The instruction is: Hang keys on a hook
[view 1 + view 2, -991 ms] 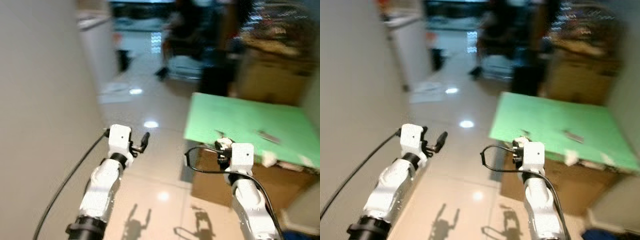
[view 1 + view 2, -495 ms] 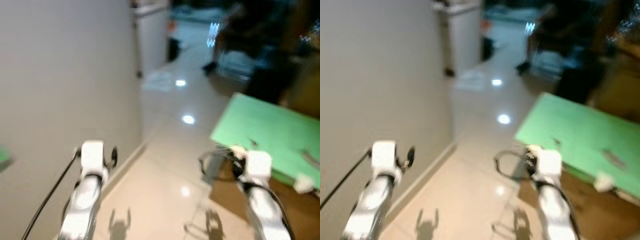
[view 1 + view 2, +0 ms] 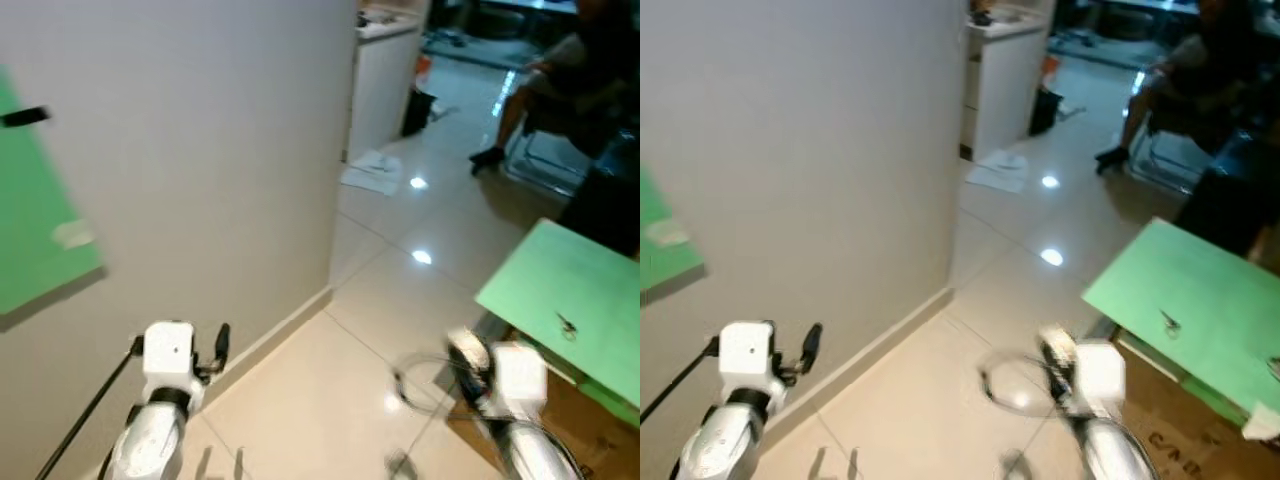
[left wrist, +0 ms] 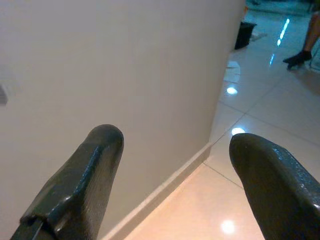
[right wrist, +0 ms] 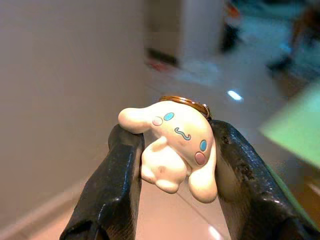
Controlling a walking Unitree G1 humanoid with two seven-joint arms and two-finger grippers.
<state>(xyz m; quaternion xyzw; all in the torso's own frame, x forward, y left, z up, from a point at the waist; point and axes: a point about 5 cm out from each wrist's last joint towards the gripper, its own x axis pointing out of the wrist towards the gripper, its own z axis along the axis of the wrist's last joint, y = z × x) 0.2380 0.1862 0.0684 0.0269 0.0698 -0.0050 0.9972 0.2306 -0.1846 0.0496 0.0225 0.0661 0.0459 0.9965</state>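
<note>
- Clamped between the two black fingers point(image 5: 112, 185) of the right gripper point(image 5: 172, 160), a white cartoon-dog keychain charm point(image 5: 172, 145) is seen in the right wrist view, with a brass-coloured key ring point(image 5: 185, 101) standing out just above it.
- No key blades can be made out; whether any hang behind the charm cannot be told.
- The charm is judged light and rubbery, slightly yielding under the pads, so a firm squeeze is unlikely to harm it, though its rounded, smooth body could rotate or slip if the grip is loosened.
- The ring is judged thin, stiff and free to swing; it is the part that must be passed over a hook, so the hold is best kept on the charm with the ring left exposed, as it is now.
- The right gripper point(image 3: 470, 365) is held low over the glossy tiled floor point(image 3: 400, 260), blurred in the head views, near the corner of a green board point(image 3: 570, 310) lying on a cardboard box point(image 3: 1185, 440).
- The left gripper point(image 4: 172, 170) is held with its fingers apart and nothing between them, pointing at the plain wall point(image 3: 200, 150) close to the skirting.
- A green panel point(image 3: 35, 210) is fixed to the wall, with a strip of black tape at its edge.
- A seated person's legs point(image 3: 520, 95) are visible far down the corridor.
</note>
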